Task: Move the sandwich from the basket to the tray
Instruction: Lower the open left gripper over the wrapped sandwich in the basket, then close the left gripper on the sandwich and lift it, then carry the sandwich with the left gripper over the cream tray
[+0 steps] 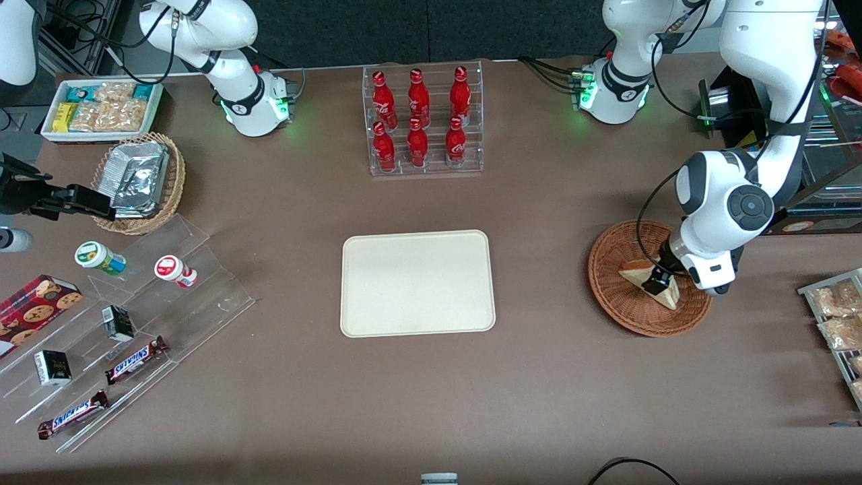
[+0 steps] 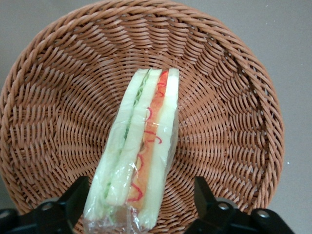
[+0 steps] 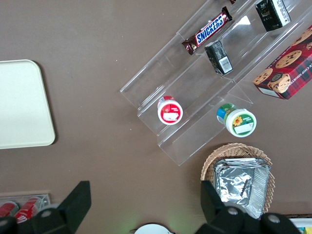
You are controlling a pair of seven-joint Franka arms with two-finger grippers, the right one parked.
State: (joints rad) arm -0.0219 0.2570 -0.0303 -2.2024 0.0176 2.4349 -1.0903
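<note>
One sandwich (image 2: 141, 156) between the open fingers (image 2: 73, 200), two baskets (image 1: 609, 296), one tray (image 1: 417, 283), six red bottles (image 1: 418, 145), two Snickers bars (image 1: 135, 360).

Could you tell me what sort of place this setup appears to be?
Probably a mock snack shop counter in a robot lab. A clear rack of red bottles, stepped displays with Snickers bars and a cookie box suggest retail. The gripper is open around the sandwich in the basket; the tray waits mid-table.

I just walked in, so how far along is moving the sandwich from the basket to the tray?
Early. Done: the gripper is down in the basket, open, fingers either side of the sandwich. In hand: nothing, the jaws have not closed. Left: grasp, lift, carry it to the tray, which holds nothing.
</note>
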